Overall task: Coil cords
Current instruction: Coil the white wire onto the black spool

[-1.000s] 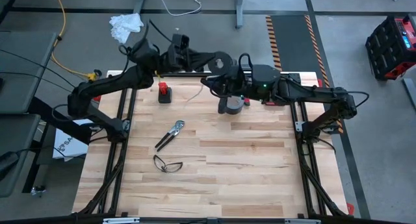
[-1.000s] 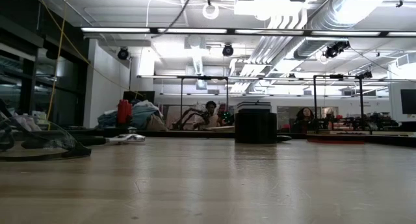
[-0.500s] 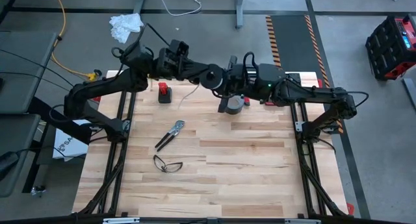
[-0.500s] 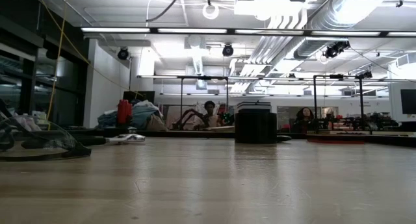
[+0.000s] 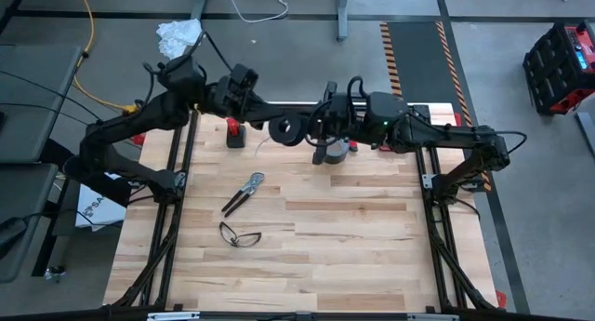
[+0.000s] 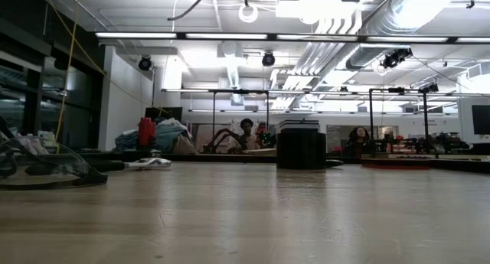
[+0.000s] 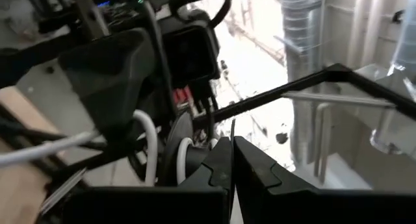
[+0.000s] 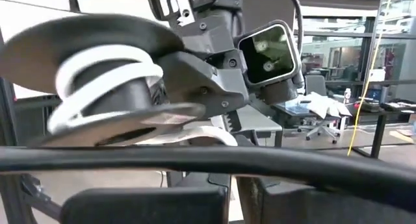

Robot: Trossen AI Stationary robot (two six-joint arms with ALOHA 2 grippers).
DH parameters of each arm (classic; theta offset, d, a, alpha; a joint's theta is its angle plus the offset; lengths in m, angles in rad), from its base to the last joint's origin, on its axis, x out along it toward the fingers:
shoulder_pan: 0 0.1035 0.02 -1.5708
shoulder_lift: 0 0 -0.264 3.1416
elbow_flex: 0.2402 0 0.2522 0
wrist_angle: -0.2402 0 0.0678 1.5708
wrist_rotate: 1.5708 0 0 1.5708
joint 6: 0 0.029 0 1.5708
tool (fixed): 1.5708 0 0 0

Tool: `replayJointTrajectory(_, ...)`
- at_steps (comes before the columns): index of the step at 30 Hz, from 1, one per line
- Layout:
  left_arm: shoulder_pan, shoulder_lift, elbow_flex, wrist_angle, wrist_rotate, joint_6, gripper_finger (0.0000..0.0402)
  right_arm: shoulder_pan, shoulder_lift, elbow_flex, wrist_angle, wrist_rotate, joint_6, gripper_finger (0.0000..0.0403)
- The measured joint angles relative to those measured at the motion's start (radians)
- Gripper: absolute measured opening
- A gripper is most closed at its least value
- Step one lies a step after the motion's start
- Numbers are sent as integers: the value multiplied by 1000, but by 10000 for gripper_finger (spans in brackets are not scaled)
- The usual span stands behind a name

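Nearest the bench's (image 5: 353,237) front lie a pair of safety glasses (image 5: 239,234) and pliers (image 5: 243,192), both well apart from the end effectors. Farther back, the left end effector (image 5: 296,130) is closed on the black spool (image 5: 283,130), with the white cord (image 8: 107,87) wound on it, held above the bench's far edge. The right end effector (image 5: 323,127) sits just beside the spool, fingers closed; whether it pinches the cord cannot be told. A grey tape roll (image 5: 333,151) stands below it, a red-topped object (image 5: 235,133) beneath the left arm. No legible writing shows.

Pliers (image 5: 244,192); glasses (image 5: 240,234); bare near half
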Motion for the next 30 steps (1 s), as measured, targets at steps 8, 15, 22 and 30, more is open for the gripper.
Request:
replayJointTrajectory(8,31,-16,0,-176,92,89,0,-5,2,-2,-49,-2,-41,0)
replayJointTrajectory(15,66,-15,0,-283,168,166,0,-23,2,-2,-115,0,-49,0)
replayJointTrajectory(22,64,2,0,-203,218,168,0,-51,5,-1,-136,-36,-74,0)
replayJointTrajectory(30,52,57,-1,-142,229,186,0,-61,21,1,-114,-88,-90,0)
